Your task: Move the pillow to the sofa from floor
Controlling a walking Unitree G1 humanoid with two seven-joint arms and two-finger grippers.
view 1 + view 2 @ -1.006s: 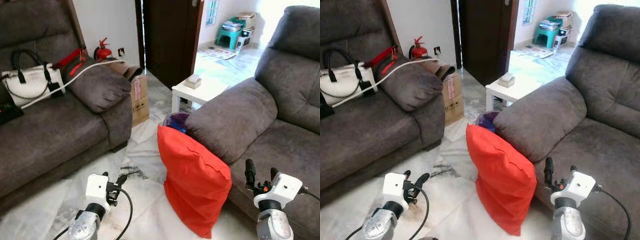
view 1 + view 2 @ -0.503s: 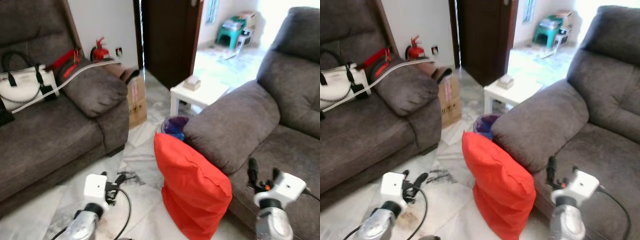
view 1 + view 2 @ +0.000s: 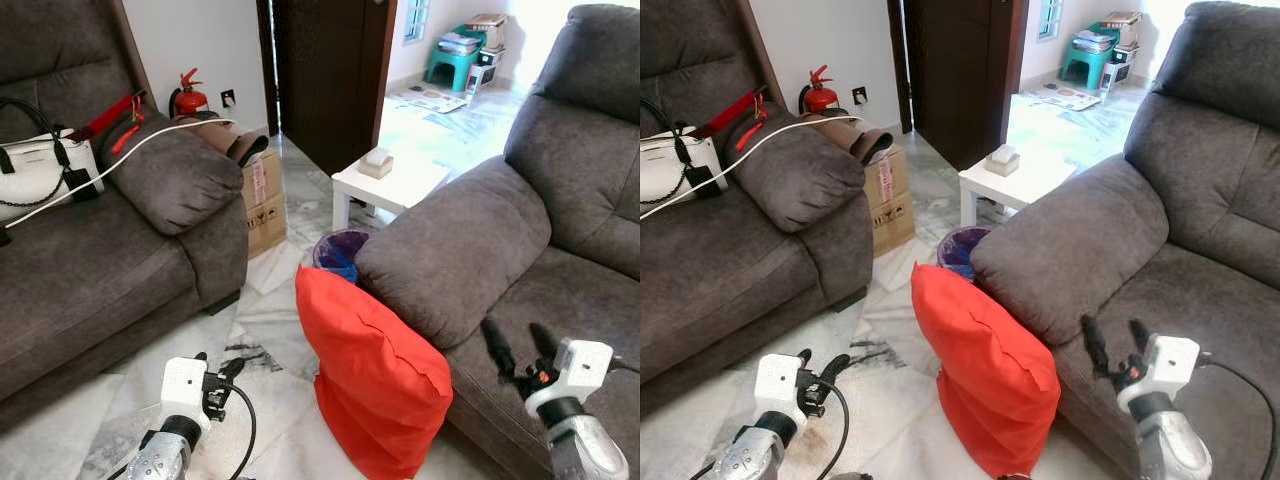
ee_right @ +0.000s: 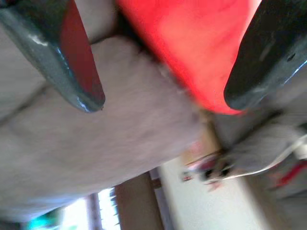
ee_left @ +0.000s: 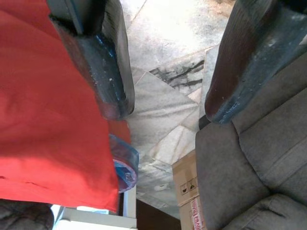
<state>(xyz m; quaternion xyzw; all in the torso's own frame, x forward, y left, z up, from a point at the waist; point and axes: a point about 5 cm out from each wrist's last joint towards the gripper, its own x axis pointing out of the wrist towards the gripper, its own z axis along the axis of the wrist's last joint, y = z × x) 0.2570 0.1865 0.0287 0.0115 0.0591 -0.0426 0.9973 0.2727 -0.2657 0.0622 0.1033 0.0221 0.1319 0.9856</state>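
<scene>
red pillow [image 3: 375, 390] upright on floor against sofa [image 3: 520, 260], left hand [image 3: 222, 378] and right hand [image 3: 518, 347] raised, fingers apart

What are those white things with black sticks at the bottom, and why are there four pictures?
They are a walking robot's two hands. The left gripper and the right gripper each have two black jaws, spread open and holding nothing. Two pictures come from cameras in the robot's head, looking down. The other two come from cameras on its wrists, looking out between the jaws. A red pillow stands on the floor, leaning against the grey sofa. The robot should lift it onto the sofa.
</scene>
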